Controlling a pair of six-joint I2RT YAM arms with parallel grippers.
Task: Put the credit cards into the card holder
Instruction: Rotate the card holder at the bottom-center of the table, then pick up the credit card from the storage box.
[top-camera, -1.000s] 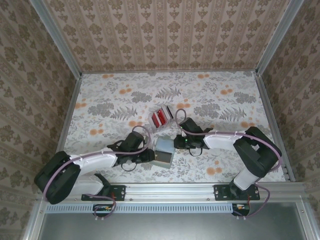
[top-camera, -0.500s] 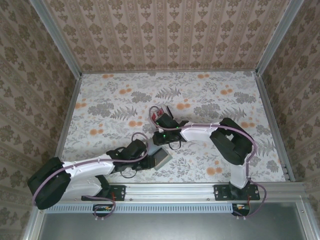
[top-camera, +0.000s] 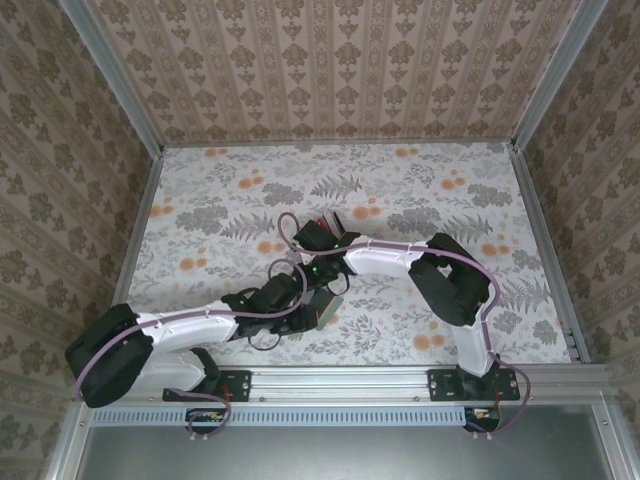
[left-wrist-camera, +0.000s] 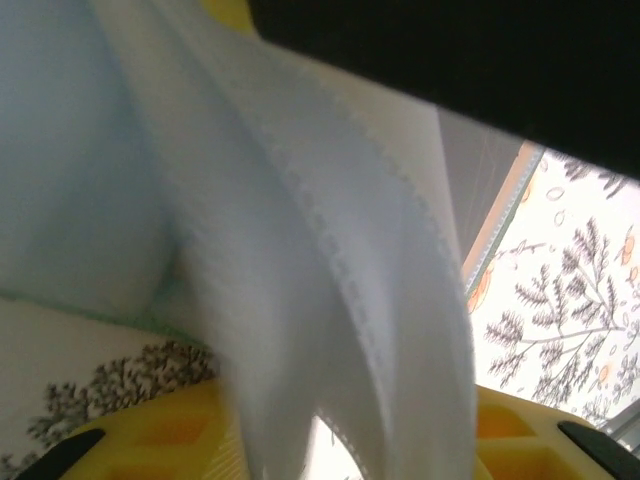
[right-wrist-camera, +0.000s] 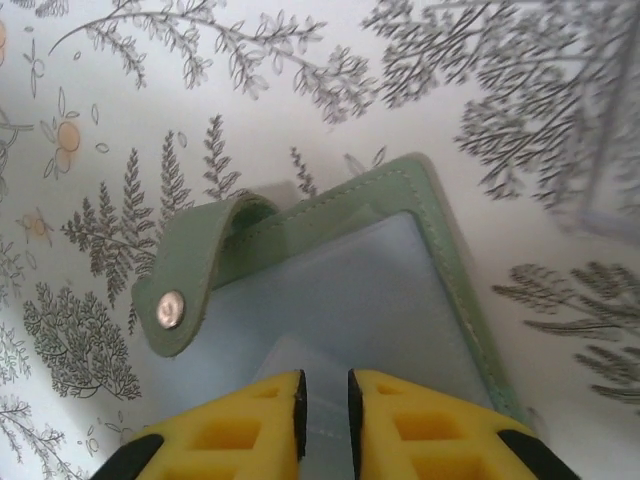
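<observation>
The card holder (top-camera: 322, 308) lies open near the table's front middle, sage green with a pale blue inside (right-wrist-camera: 330, 280). My right gripper (right-wrist-camera: 326, 400) hangs over that inside, its yellow fingers nearly together with a pale inner leaf in the narrow gap. My left gripper (left-wrist-camera: 355, 432) is pressed close to the holder's pale leaves (left-wrist-camera: 300, 250), which run between its widely parted yellow fingers. In the top view the left gripper (top-camera: 300, 300) sits at the holder's left and the right gripper (top-camera: 318, 280) just behind it. A sliver of the red credit cards (top-camera: 319, 219) shows behind the right wrist.
The holder's strap with a metal snap (right-wrist-camera: 185, 280) curls up on the left. Both forearms cross the front middle of the floral table (top-camera: 420, 190). Patterned walls and metal rails close in the sides and back.
My right arm has swung from the holder's right side up and to the left, now covering most of the red cards. The holder has turned. The left fingers have spread wider.
</observation>
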